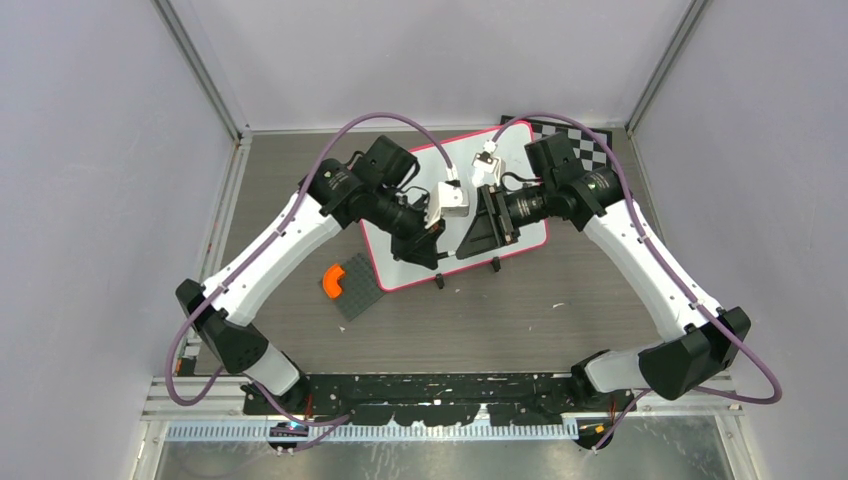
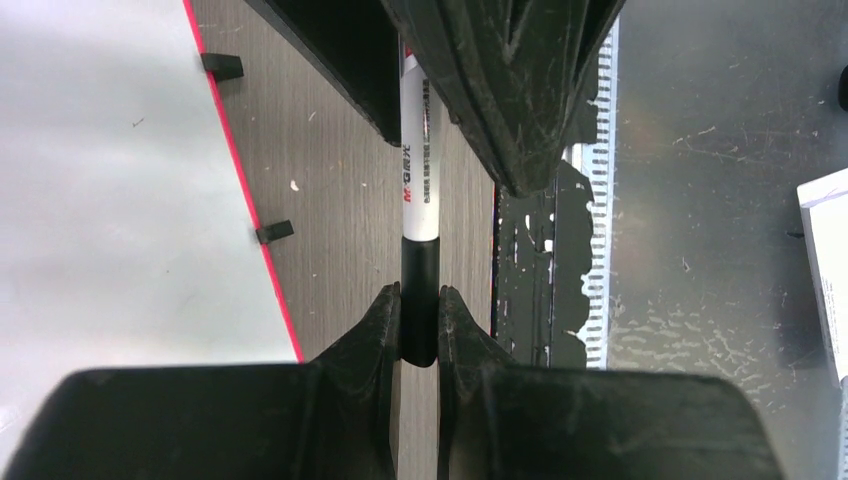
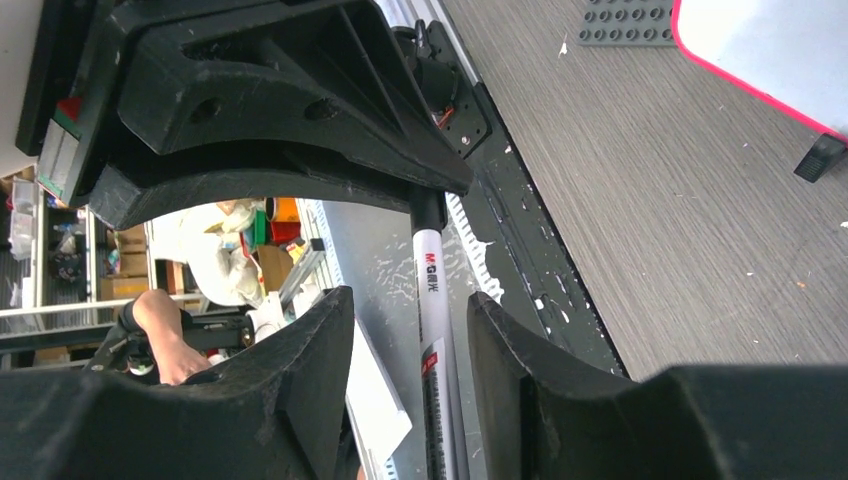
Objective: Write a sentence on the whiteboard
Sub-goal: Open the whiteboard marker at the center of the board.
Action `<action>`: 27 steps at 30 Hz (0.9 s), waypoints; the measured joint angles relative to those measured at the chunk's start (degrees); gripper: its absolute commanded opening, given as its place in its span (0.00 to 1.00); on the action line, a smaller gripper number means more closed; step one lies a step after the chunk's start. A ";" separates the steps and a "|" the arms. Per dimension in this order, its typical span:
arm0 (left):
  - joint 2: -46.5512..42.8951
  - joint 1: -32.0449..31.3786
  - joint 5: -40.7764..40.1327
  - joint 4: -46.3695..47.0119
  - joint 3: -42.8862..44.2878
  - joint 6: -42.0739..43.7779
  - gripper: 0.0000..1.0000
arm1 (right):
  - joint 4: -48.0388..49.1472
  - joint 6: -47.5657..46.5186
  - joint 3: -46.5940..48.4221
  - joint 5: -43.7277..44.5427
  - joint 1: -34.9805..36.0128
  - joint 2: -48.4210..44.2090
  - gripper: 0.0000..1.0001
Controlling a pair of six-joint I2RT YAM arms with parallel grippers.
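We see the bench [image 1: 600,320] carrying the whiteboard [image 2: 120,200], with a studded plate [image 1: 362,290] just beside the whiteboard's left corner. By the whiteboard's near edge, our left tool [image 2: 420,300] clamps the black end of a marker [image 2: 418,180]. Our right tool [image 3: 410,295] stands partly wide around the white barrel, a gap on each side.

You have the whiteboard [image 1: 528,232] lying mid-surface. Just left of its near corner sits the studded plate [image 1: 358,287], with a curved block [image 1: 333,281] on the plate's left edge. Behind its far right corner lies the chessboard [image 1: 575,137]. Over its near half, the left claw [image 2: 419,320] and right claw [image 3: 410,300] meet, with the marker [image 2: 418,180] between them.
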 measured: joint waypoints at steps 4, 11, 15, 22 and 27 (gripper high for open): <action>0.68 0.02 -0.02 -0.26 0.87 -0.37 0.00 | -0.11 -0.09 0.02 0.07 0.28 0.00 0.45; 1.55 -0.11 0.13 -1.01 1.53 -0.46 0.00 | -0.13 -0.22 0.02 0.96 0.28 0.00 0.44; 1.79 -0.52 0.09 -1.29 1.55 -0.63 0.00 | -0.13 -0.17 0.02 1.36 0.33 0.00 0.40; 1.92 -0.70 0.11 -1.51 1.68 -1.79 0.00 | -0.13 -0.15 0.02 2.32 0.31 0.00 0.20; 1.92 -0.85 0.15 -1.88 1.86 -2.03 0.00 | -0.09 -0.31 0.02 2.43 0.28 -0.04 0.00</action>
